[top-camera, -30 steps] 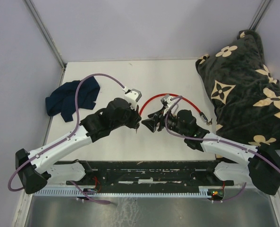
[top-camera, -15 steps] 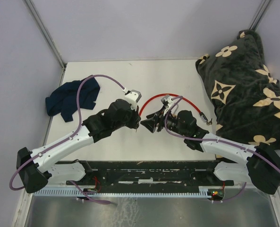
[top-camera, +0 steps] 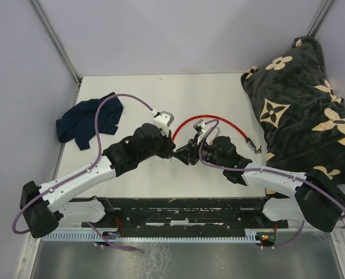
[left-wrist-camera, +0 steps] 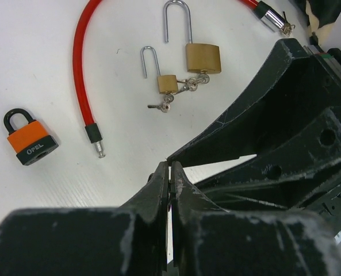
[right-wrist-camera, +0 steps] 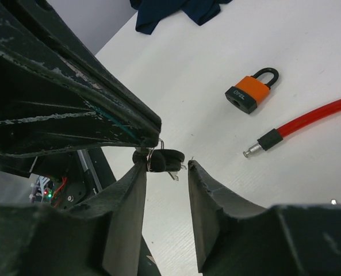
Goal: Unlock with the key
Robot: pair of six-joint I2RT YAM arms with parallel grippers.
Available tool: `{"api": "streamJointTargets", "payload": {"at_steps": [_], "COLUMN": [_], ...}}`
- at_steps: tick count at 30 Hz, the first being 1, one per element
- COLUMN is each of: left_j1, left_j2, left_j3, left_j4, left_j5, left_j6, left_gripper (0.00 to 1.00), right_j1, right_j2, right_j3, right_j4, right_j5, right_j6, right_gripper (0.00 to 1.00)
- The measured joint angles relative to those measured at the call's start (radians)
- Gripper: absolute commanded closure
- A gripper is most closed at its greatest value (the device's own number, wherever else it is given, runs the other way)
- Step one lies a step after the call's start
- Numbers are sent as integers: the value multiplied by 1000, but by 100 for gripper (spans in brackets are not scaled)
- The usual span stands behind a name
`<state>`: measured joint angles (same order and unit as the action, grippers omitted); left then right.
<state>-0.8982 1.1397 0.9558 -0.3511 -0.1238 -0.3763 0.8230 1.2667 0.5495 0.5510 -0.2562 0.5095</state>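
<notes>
White tabletop fills my view. Nearest, my left gripper is pinched tight on the wire ring of the black-headed key bunch, dangling it, I reckon, for a handover. My right gripper brackets it half-spread, gripping nothing. Beyond at 1 o'clock lies the orange padlock, then the red cable. Farthest, at 12, is the dark blue cloth.
</notes>
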Motion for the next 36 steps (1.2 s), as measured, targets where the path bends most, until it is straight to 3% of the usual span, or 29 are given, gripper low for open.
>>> {"api": "streamJointTargets", "payload": {"at_steps": [9, 12, 17, 20, 29, 36], "left_j1": [-1, -1, -1, -1, -1, 18], "left_j2": [-119, -168, -218, -232, -284, -310], "left_j3": [-103, -150, -195, -203, -286, -318], "left_j4": [69, 110, 151, 187, 355, 439], "left_j5": [30, 47, 35, 18, 67, 138], "left_j6": [0, -1, -13, -36, -94, -135], "left_gripper": [97, 97, 97, 97, 97, 97], "right_j1": [-26, -34, -39, -38, -38, -39], "right_j2": [-45, -48, -68, -111, -142, -129], "right_j3": [-19, -19, -23, -32, -39, -39], "right_j4": [-19, -50, -72, -64, 76, 154], "right_j5": [88, 105, 76, 37, -152, -233], "right_j6": [71, 112, 100, 60, 5, 11], "right_gripper": [78, 72, 50, 44, 39, 45]}}
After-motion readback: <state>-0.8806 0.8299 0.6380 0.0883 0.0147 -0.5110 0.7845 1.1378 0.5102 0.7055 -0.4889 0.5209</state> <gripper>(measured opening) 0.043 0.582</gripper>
